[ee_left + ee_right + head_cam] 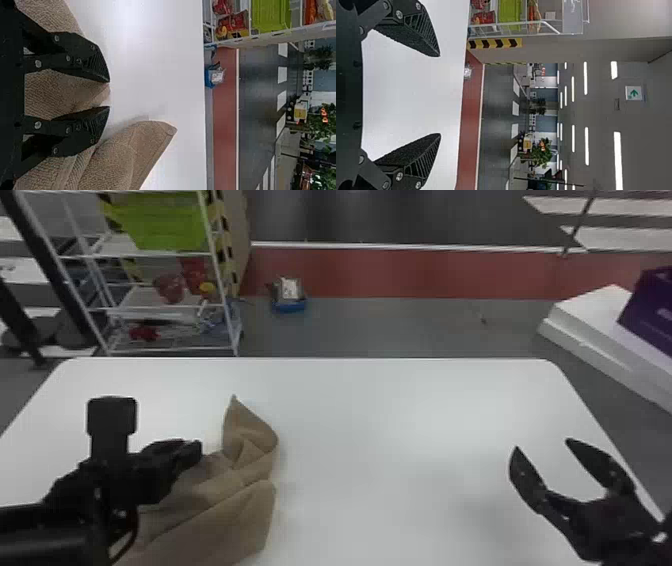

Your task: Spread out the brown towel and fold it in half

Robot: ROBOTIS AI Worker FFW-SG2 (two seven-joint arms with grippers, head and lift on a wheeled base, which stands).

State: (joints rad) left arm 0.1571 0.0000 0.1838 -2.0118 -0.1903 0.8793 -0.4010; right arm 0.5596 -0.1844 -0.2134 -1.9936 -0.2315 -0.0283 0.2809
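In the head view the brown towel (225,500) lies rumpled on the left part of the white table, one corner pointing toward the far edge. My left gripper (200,450) is over the towel's left side. The left wrist view has the left gripper (109,94) with its fingers apart and a peak of the towel (67,95) between and behind them; another fold lies beside the fingers. At the table's right side my right gripper (542,442) stands open, well apart from the towel. Seen in the right wrist view, the right gripper (440,95) has nothing between its fingers.
The white table (390,415) extends between the arms. Beyond its far edge are a wire shelf (165,307) with a green bin at the left and a small blue-based item (288,295) on the floor. White boxes (595,325) and a purple box (652,310) are at the right.
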